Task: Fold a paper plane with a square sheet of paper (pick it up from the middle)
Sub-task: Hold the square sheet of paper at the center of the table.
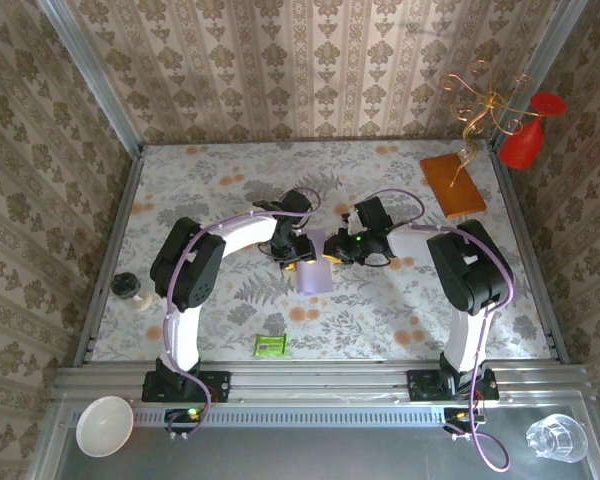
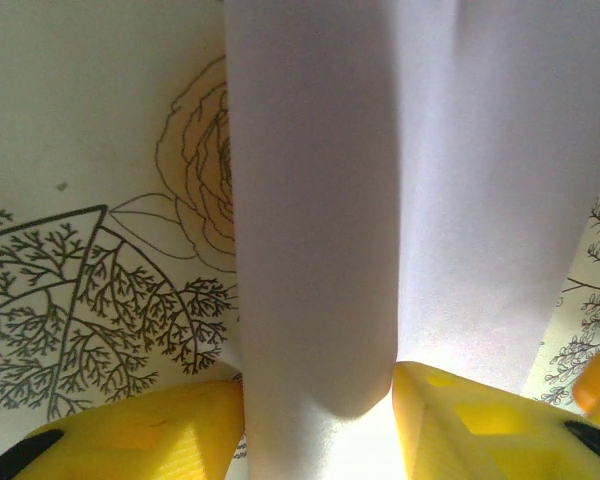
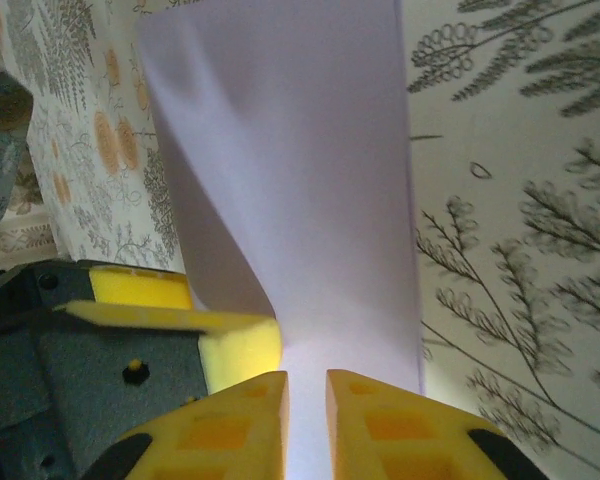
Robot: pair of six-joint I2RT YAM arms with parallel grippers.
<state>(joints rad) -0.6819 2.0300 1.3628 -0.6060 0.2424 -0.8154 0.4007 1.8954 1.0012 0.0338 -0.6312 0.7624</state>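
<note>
Square sheet of paper [image 1: 315,276] lies on the table, its left side curled up. It rests just beyond the green packet [image 1: 270,345], on the side away from the arm bases. Left gripper [image 1: 298,252] and right gripper [image 1: 340,250] face each other across the middle of its length, with a gap between.

Right jaws are nearly together, holding nothing yet. Left jaws sit wider, hugging a rounded bend of paper that fills their gap.

I read this as the left side shaping a fold while the right has yet to grip.

Paper is pale lavender, unmarked and softly curled. I see no sharp crease; not a plane yet.
</note>
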